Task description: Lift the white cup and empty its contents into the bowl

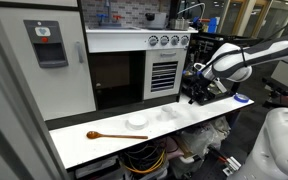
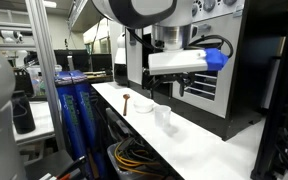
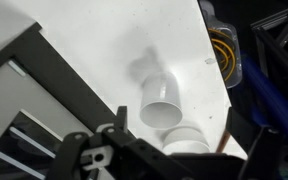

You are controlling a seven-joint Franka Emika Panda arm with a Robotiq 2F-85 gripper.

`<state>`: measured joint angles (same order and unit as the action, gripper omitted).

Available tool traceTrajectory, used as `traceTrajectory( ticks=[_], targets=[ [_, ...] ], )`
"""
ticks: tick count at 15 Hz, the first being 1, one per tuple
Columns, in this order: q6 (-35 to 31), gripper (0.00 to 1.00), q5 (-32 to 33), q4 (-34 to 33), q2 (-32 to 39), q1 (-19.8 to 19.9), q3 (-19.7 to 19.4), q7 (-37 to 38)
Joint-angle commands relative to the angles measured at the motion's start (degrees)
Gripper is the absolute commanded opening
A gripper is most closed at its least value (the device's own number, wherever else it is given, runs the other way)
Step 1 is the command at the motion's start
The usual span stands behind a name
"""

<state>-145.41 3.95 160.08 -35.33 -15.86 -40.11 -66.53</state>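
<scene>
Three items are sitting in a row along the counter (image 1: 79, 148), namely wooden spoon (image 1: 104, 135), bowl (image 1: 136, 122) and white cup (image 1: 167, 114), contents not discernible, with the gripper (image 1: 198, 97) hanging beyond the cup, gaping wide, gripping nothing.

White rounded arm (image 1: 252, 55) with black joints, black claw (image 1: 196, 97).

In the blurred wrist view, bright light glares off the table (image 3: 94, 50) and the white cup (image 3: 164, 100) casts a faint shadow.
</scene>
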Motion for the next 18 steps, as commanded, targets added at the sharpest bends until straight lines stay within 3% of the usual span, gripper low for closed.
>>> traceTrajectory(
  ticks=[1,2,3,5,10,18],
  targets=[
    [3.6,1.00,-8.5,-0.3,1.8,-3.4,-2.5,-12.0],
    [5.3,1.00,-10.2,-0.8,2.8,-3.3,-2.0,-13.5],
    [3.4,1.00,-10.5,-0.1,1.9,-0.2,0.8,-11.8],
    [4.6,1.00,-12.0,-0.2,2.6,-0.5,1.0,-13.6],
    [4.4,1.00,-12.8,-0.4,3.5,-0.6,1.1,-13.7],
    [2.4,1.00,-21.6,-2.3,10.0,-1.4,-1.5,-23.8]
  ],
)
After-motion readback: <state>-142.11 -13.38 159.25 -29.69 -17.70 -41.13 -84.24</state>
